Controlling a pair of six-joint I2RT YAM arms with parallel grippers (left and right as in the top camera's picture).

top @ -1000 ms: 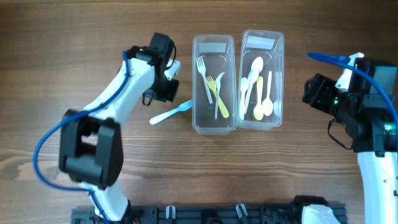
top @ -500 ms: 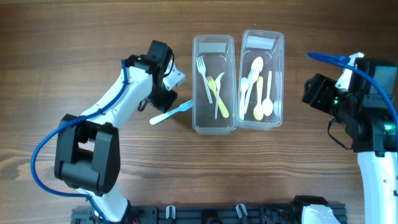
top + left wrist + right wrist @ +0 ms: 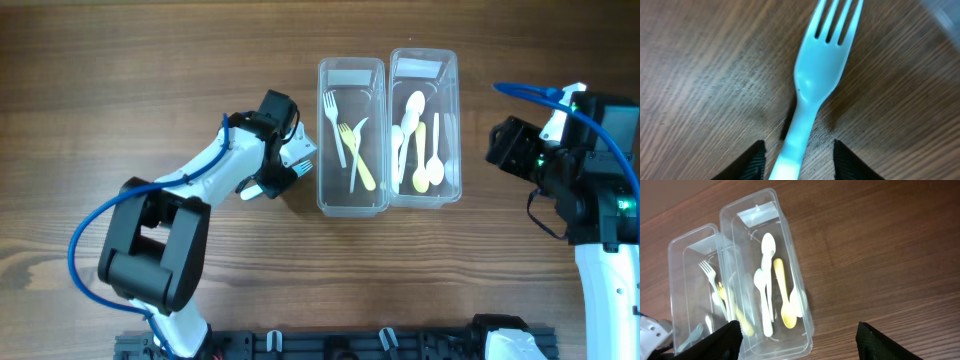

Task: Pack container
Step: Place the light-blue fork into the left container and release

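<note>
A light blue plastic fork lies flat on the wood table, tines toward the containers. My left gripper is open and low over it, a finger on each side of the handle. In the overhead view the left gripper covers the fork's middle; only the tines and handle end show. The clear fork container holds white and yellow forks. The clear spoon container holds white and yellow spoons. My right gripper is open and empty, right of the containers.
The two containers stand side by side, touching, at the table's back middle; both show in the right wrist view, forks and spoons. Bare wood lies around them. A black rail runs along the front edge.
My left gripper moved down and right from beside the fork container to straddle the blue fork. Both containers shifted slightly to the right. The right arm has not moved.
</note>
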